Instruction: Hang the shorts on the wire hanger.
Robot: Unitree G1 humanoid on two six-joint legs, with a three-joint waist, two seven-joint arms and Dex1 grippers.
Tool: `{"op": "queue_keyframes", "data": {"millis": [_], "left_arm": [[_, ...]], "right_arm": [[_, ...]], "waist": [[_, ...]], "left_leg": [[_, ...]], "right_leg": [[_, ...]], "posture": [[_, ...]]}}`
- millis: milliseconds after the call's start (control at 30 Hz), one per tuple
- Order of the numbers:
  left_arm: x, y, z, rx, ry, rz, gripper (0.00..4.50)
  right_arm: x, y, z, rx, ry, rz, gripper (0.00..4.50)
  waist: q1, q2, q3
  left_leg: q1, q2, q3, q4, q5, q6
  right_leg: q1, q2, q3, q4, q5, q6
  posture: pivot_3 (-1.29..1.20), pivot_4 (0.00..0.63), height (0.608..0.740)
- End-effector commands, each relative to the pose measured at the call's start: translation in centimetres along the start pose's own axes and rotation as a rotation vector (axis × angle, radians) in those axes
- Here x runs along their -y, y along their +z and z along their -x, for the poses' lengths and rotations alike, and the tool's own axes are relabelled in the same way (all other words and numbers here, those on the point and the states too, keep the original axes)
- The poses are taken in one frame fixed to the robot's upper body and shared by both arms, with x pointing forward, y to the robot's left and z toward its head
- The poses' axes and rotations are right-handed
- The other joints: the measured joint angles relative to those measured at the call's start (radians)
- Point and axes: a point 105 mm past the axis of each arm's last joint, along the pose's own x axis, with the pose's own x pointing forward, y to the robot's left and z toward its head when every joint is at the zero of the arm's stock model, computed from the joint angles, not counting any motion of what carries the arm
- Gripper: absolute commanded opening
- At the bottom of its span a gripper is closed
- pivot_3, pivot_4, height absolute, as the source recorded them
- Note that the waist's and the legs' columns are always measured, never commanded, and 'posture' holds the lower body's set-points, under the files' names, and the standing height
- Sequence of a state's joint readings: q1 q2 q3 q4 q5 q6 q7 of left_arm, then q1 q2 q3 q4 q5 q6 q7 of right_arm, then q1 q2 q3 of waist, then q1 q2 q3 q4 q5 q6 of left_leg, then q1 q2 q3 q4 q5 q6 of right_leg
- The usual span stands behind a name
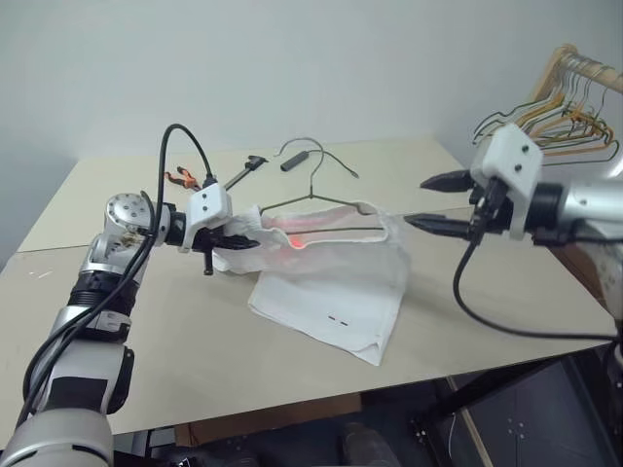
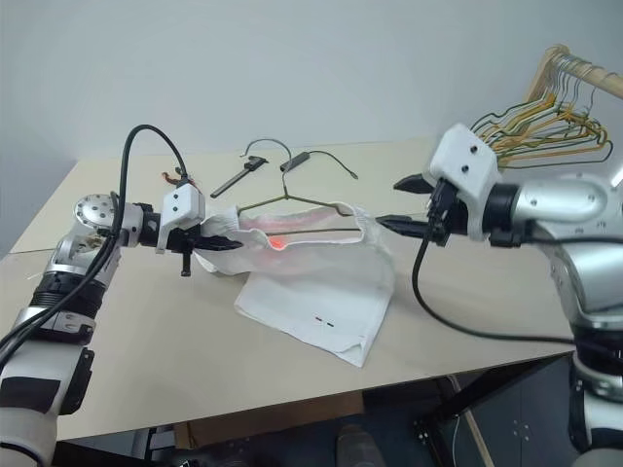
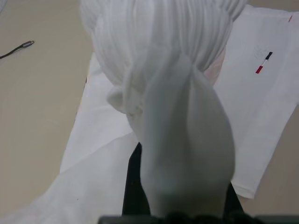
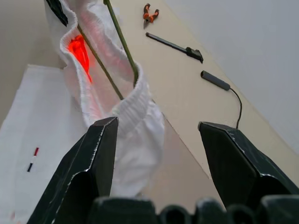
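Observation:
The white shorts (image 1: pixel 331 292) hang from their gathered waistband and drape down onto the table (image 1: pixel 146 331), with two small dashes near the leg hem. The wire hanger (image 1: pixel 336 200) sits with its lower wires inside the waistband and its hook rising behind. A red glow shows through the fabric at the waist. My left gripper (image 1: pixel 238 241) is shut on the waistband's left end, and the fabric bunches over its fingers (image 3: pixel 133 186) in the left wrist view. My right gripper (image 1: pixel 416 201) is open just right of the waistband's right end (image 4: pixel 135 121), not touching it.
A wooden rack (image 1: pixel 574 68) with several bunched hangers stands at the back right. Behind the shorts lie orange pliers (image 1: pixel 182 178), a long black tool (image 1: pixel 243 170) and a black handle with a cable (image 1: pixel 295 161). The table's front edge (image 1: pixel 389 384) is close below the shorts.

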State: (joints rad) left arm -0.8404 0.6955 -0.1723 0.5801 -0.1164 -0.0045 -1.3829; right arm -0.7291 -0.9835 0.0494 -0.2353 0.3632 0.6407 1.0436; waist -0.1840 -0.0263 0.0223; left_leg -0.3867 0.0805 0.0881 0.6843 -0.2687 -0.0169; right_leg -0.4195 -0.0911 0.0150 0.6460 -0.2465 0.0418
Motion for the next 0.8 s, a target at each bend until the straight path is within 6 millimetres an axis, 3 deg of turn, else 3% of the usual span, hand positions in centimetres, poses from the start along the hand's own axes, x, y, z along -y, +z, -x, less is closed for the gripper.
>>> {"op": "queue_keyframes", "data": {"millis": [33,300,533,633,800], "left_arm": [[-0.8,1.9,0.5,0.037,0.018,-0.074,0.00],[-0.7,2.4,0.2,0.047,0.001,-0.090,0.00],[-0.5,2.5,0.1,0.049,-0.008,-0.095,0.00],[-0.4,2.6,0.0,0.048,-0.018,-0.097,0.00],[-0.3,2.6,0.1,0.047,-0.028,-0.101,0.00]], "right_arm": [[0.1,-0.9,-1.3,-0.055,0.103,0.046,3.27],[-0.4,0.1,-4.7,-0.060,0.235,0.109,3.27],[-0.9,-1.0,-6.8,-0.160,0.291,0.142,3.27],[-1.0,-1.6,-7.5,-0.203,0.317,0.139,2.67],[-1.5,-2.1,-7.8,-0.234,0.375,0.145,0.96]], "waist": [[0.000,0.000,0.000],[-0.003,0.001,0.000],[-0.001,0.001,0.000],[-0.002,0.001,0.000],[-0.003,0.001,0.001]], "left_leg": [[0.000,0.000,0.000,0.000,0.000,0.000],[-0.001,0.000,0.000,0.000,0.000,0.000],[-0.001,0.000,0.000,0.001,0.000,0.000],[-0.002,0.000,0.000,0.001,0.000,0.000],[-0.002,0.000,0.000,0.001,0.000,0.000]], "right_leg": [[0.000,0.000,0.000,0.000,0.000,0.000],[-0.002,0.000,0.000,0.001,0.000,0.000],[-0.002,-0.001,0.000,0.002,0.000,0.000],[-0.002,-0.001,0.000,0.002,0.000,0.000],[-0.002,-0.001,0.000,0.002,0.000,0.000]], "posture": [[-0.17,0.000,0.740],[-0.16,0.000,0.740],[-0.16,0.000,0.740],[-0.16,0.000,0.740],[-0.15,0.000,0.740]]}}
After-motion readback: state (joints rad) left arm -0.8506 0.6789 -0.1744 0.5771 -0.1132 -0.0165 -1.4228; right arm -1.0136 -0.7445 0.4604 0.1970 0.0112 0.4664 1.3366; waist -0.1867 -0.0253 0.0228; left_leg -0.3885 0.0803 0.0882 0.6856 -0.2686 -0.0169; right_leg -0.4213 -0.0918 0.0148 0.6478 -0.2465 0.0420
